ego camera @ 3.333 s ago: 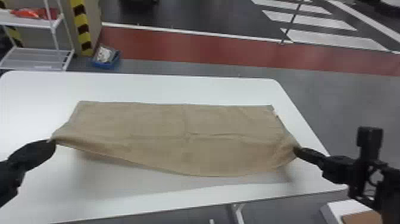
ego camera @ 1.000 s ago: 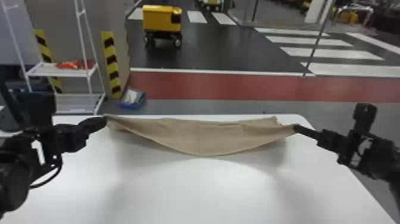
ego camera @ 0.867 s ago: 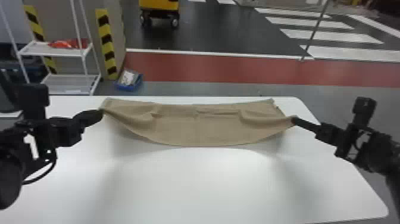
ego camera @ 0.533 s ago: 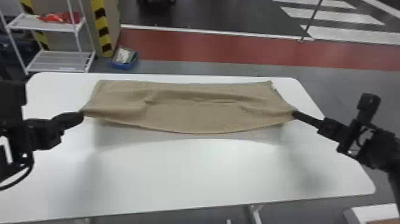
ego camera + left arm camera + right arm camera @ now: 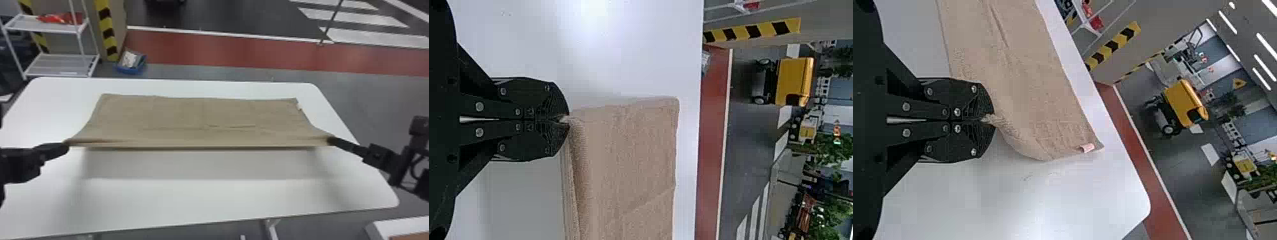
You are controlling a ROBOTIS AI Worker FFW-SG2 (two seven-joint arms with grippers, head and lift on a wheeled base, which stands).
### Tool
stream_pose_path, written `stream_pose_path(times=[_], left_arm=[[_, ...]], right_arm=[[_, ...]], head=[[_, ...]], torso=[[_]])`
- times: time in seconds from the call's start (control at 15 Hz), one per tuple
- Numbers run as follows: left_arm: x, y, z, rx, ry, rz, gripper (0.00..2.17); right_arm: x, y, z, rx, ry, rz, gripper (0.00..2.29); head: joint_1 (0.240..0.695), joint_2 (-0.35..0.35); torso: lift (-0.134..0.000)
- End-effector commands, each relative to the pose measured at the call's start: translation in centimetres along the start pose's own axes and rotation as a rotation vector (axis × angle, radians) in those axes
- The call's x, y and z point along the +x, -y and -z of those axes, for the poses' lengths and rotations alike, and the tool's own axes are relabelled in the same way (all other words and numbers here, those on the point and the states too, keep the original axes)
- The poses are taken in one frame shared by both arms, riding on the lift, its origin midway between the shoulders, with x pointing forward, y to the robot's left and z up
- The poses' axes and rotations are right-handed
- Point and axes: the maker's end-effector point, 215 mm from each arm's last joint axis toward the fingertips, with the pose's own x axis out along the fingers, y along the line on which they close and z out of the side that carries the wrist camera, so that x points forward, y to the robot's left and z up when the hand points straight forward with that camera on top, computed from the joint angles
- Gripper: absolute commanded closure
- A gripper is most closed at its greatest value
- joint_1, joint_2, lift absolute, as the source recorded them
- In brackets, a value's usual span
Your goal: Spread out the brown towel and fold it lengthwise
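The brown towel (image 5: pixel 204 116), across the table's (image 5: pixel 204 198) far half with its near edge raised, looks light, soft and apt to sag, so best held by both near corners, where the left jaws and right jaws each clench it.

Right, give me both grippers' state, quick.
Left gripper: closed, holding the near left corner of the brown towel.
Right gripper: closed, holding the near right corner of the same towel.
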Motion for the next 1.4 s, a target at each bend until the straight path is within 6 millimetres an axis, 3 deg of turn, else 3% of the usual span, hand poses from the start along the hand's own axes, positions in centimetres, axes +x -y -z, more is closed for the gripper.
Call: stream_pose_path(times=[0.0, 0.2, 0.53, 0.87, 1.2, 1.33], left_arm=[[-1.4, 0.1, 0.3, -0.006, -0.010, -0.001, 1.48], [-2.4, -0.6, 1.3, -0.020, -0.037, -0.018, 1.48], [-0.3, -1.0, -2.7, 0.004, 0.024, -0.059, 1.48], [0.7, -1.0, -6.1, 0.012, 0.057, -0.060, 1.48], [4.8, -0.1, -9.0, 0.037, 0.050, -0.055, 1.48], [6.1, 0.4, -11.0, 0.046, 0.077, -0.056, 1.48]], right_arm=[[-1.3, -0.3, 0.8, 0.008, -0.006, -0.007, 1.66], [-0.7, 0.8, -0.3, 0.013, -0.002, 0.017, 1.66], [2.6, -0.3, -2.5, 0.070, 0.008, -0.014, 1.66], [3.1, -1.5, -4.9, 0.142, 0.020, -0.037, 1.66], [5.7, -0.6, -6.6, 0.293, -0.001, -0.041, 1.65], [6.8, -0.3, -8.4, 0.273, 0.042, -0.024, 1.65]], head=[[0.695, -0.165], [0.695, -0.170], [0.695, -0.160], [0.695, -0.141], [0.695, -0.142], [0.695, -0.146]], torso=[[-0.120], [-0.120], [-0.120], [-0.120], [-0.120], [-0.120]])
